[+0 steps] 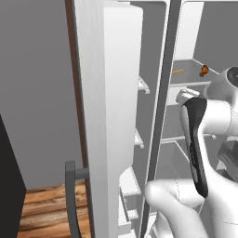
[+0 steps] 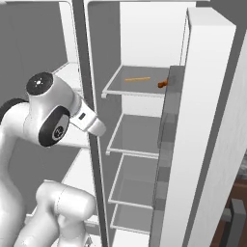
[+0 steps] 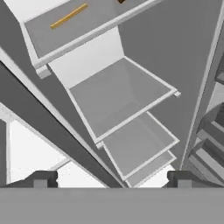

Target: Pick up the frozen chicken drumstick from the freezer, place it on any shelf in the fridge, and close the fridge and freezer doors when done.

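Grey walls and a strip of wooden floor (image 1: 49,204) frame a white side-by-side refrigerator whose two doors both stand open. In the left base view we see the narrow freezer door (image 1: 109,116) edge-on, with its dark bar handle (image 1: 70,195) low on the outside, and behind it the short white freezer shelves (image 1: 139,139). In the right base view the wide fridge door (image 2: 205,135) is swung out at the right with dark bins (image 2: 166,144) on its inner face, and grey shelves are stacked in the fridge. The chicken drumstick (image 2: 162,84), a small orange-brown lump, lies on the top fridge shelf (image 2: 137,87) near its right end, and a thin yellow-orange stick (image 2: 137,79) lies to its left on the same shelf, apart from it. We find our pincer (image 3: 111,179) in the hand view with its two dark fingertips (image 3: 40,179) spread wide and nothing between them, looking along the divider between freezer and fridge toward the lower grey shelves. The white arm (image 2: 53,120) rises in front of that divider.
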Controlling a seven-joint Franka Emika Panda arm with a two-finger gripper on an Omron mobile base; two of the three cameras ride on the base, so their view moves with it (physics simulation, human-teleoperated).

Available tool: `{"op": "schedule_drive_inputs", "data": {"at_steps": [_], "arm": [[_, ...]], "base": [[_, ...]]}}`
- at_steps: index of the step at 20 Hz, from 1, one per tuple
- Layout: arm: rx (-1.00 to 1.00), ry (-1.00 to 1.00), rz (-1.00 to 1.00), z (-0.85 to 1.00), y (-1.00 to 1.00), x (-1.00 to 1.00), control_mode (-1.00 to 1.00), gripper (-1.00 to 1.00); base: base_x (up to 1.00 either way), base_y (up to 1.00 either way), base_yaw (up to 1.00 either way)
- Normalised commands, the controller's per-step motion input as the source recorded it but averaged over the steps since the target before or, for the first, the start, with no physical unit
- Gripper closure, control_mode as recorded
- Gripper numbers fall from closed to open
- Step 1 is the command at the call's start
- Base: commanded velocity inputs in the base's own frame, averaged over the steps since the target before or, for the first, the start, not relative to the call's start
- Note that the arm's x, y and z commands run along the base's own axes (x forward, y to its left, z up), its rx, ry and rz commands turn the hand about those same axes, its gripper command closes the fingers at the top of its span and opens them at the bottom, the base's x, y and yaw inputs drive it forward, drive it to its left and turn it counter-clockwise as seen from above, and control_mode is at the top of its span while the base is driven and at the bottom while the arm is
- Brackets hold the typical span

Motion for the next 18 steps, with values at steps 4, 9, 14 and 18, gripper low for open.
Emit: {"op": "schedule_drive_inputs", "data": {"at_steps": [4, 9, 14, 18], "arm": [[0.03, 0.61, 0.24, 0.00, 0.52, -0.39, -1.00, -1.00], [-0.03, 0.45, 0.15, -0.02, 0.55, -0.02, -1.00, -1.00], [0.00, 0.01, 0.01, 0.00, 0.00, 0.00, -1.00, -1.00], [0.00, 0.01, 0.06, -0.11, -0.14, -0.23, -1.00, -1.00]], "base": [[0.00, 0.00, 0.00], [0.00, 0.00, 0.00], [0.00, 0.00, 0.00], [0.00, 0.00, 0.00]]}}
